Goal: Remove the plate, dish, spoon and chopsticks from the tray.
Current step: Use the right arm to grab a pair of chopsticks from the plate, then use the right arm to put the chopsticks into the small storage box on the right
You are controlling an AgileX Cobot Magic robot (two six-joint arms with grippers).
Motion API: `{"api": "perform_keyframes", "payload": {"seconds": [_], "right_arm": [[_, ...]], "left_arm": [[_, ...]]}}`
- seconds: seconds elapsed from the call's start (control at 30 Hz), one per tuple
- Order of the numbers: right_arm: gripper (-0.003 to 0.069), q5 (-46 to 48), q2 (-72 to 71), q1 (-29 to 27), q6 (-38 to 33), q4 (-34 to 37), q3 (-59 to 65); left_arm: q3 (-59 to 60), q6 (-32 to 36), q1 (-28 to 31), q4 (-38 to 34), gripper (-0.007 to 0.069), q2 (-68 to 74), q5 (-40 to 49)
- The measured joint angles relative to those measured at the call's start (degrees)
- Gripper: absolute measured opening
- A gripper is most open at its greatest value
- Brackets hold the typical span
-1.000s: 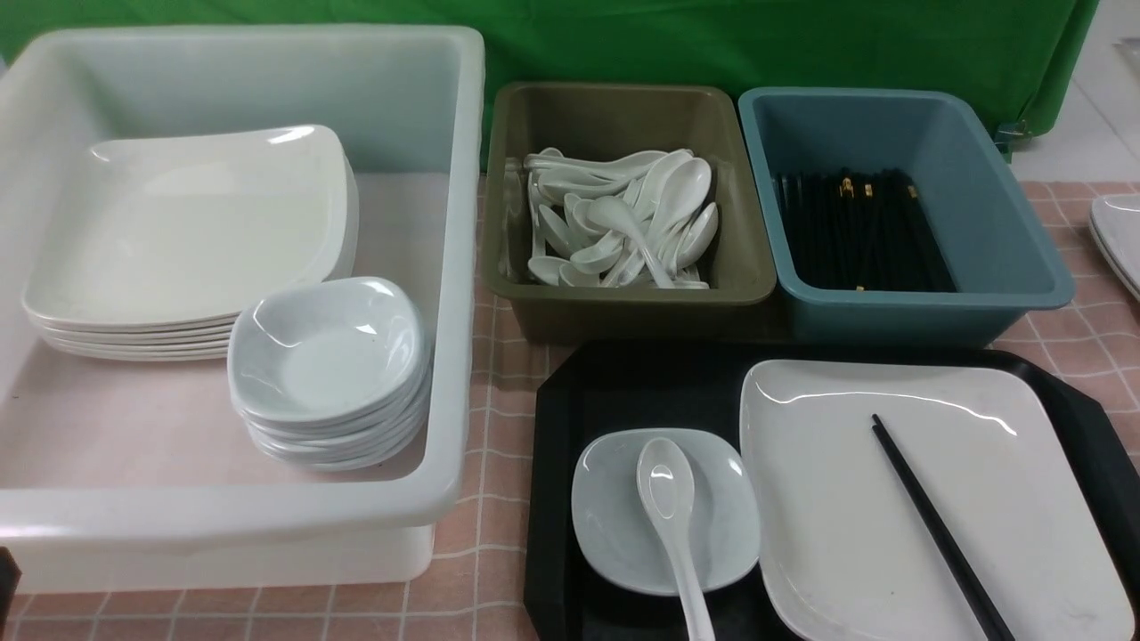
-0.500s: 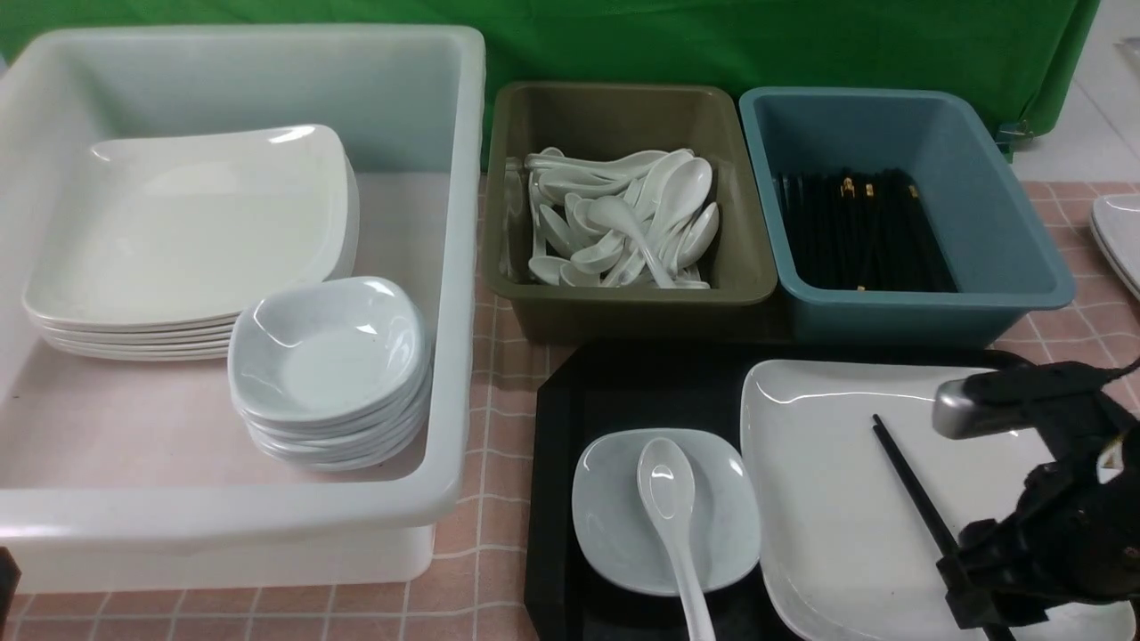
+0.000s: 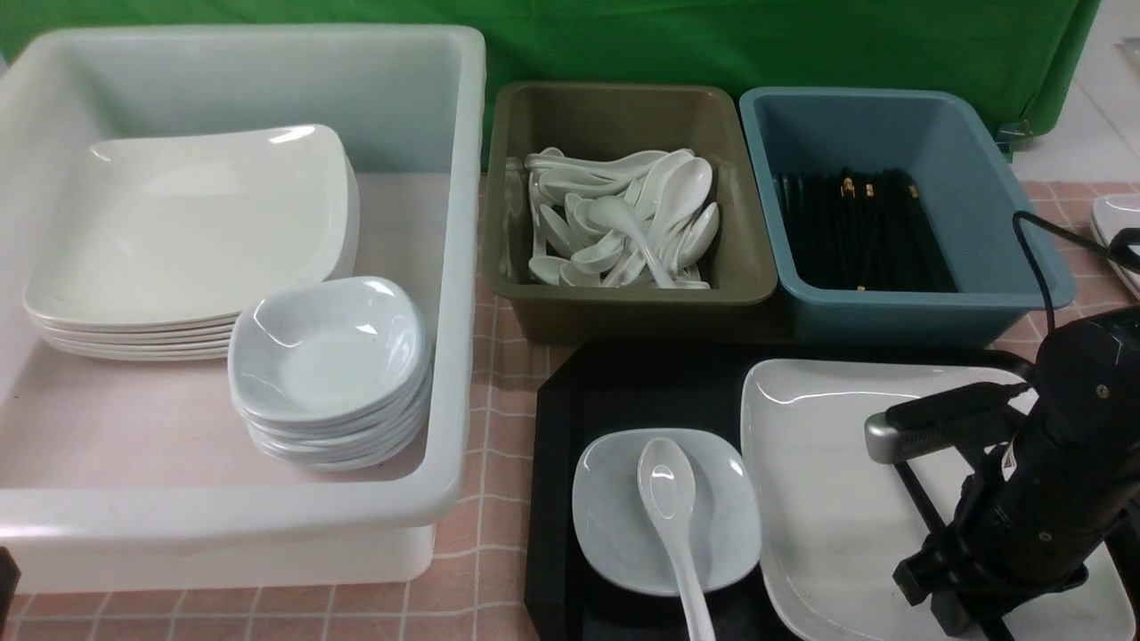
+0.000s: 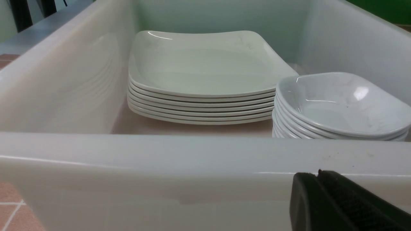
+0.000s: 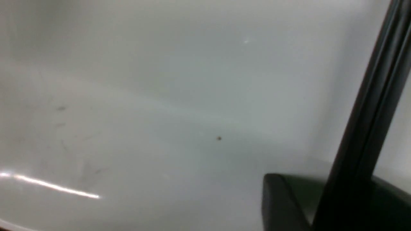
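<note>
The right gripper (image 3: 955,607), absent a second ago, now sits low at the chopsticks (image 3: 919,500) lying on the plate (image 3: 824,499) in the tray (image 3: 623,392) (jaws open or gripping, I cannot tell); clearing likely starts with them.

No legible text, label, brand, number or sign on anything here.

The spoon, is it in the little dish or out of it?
In. The spoon lies with its scoop inside the dish, and its handle pokes out over the rim.
</note>
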Motion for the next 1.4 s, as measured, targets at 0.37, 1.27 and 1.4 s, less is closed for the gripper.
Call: {"api": "perform_keyframes", "payload": {"seconds": [0.37,1.27,1.4], "right_arm": [[0.0169,11.33,-5.20,0.60,0.00,0.47,-6.97],[0.0185,-39.35,12.74,-6.68,10.03,0.57,-34.14],[0.0301,-37.88,18.52,-7.83,13.82,0.59,-35.97]], "left_arm": [[0.00,0.00,0.00,0.00,0.0005,0.00,0.00],[0.00,0.04,0.00,0.00,0.0005,0.00,0.00],[0.00,-0.02,0.00,0.00,0.0005,0.00,0.00]]}}
